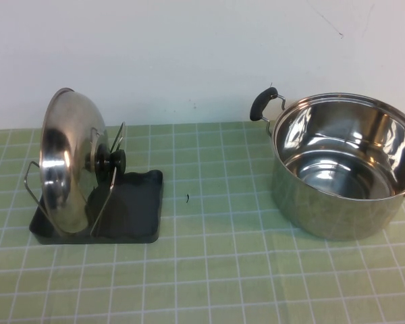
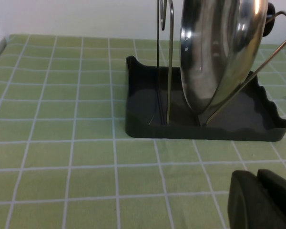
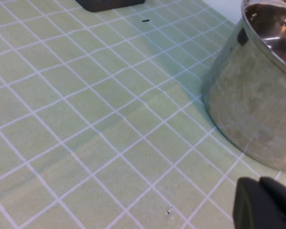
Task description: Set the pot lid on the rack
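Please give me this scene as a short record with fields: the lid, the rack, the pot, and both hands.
lid: upright on its edge in the rack, knob facing the pot
rack: on the table's left side, wire loops holding the lid
pot: uncovered, nothing inside, on the right, apart from the rack
left hand: low over the table near the rack, holding nothing
right hand: low over the table beside the pot, holding nothing
task state: lid already on rack

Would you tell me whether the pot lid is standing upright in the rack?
Yes: the pot lid stands on edge between the rack wires, leaning slightly.
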Motion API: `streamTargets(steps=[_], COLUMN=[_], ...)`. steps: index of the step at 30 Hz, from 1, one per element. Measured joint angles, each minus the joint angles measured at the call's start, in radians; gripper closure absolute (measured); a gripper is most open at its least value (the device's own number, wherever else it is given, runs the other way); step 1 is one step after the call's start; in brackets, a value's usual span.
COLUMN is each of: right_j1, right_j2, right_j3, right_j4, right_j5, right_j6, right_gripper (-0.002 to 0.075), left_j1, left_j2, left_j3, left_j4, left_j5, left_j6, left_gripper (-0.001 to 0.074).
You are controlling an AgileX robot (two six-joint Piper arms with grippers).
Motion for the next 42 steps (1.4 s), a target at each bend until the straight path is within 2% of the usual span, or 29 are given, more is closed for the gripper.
streamTargets(steps=[10, 16, 42], right_j1=[0.0, 0.0, 0.0], right_j2=[0.0, 0.0, 0.0], right_j3=[0.0, 0.0, 0.0], right_j4=[0.0, 0.0, 0.0], right_j5=[0.0, 0.0, 0.0], right_j6=[0.0, 0.0, 0.0], right_gripper=[0.0727, 0.0727, 0.0727], left_j1=[0.002, 0.039, 0.04], left_j2=[-0.002, -0.002, -0.002], left_j3=[0.0, 0.0, 0.0], left_j4=[0.016, 0.02, 0.028], left_j5=[0.001, 0.002, 0.007], left_j6=[-0.027, -0.029, 0.026], left_gripper=[0.0734, 0.0734, 0.0735])
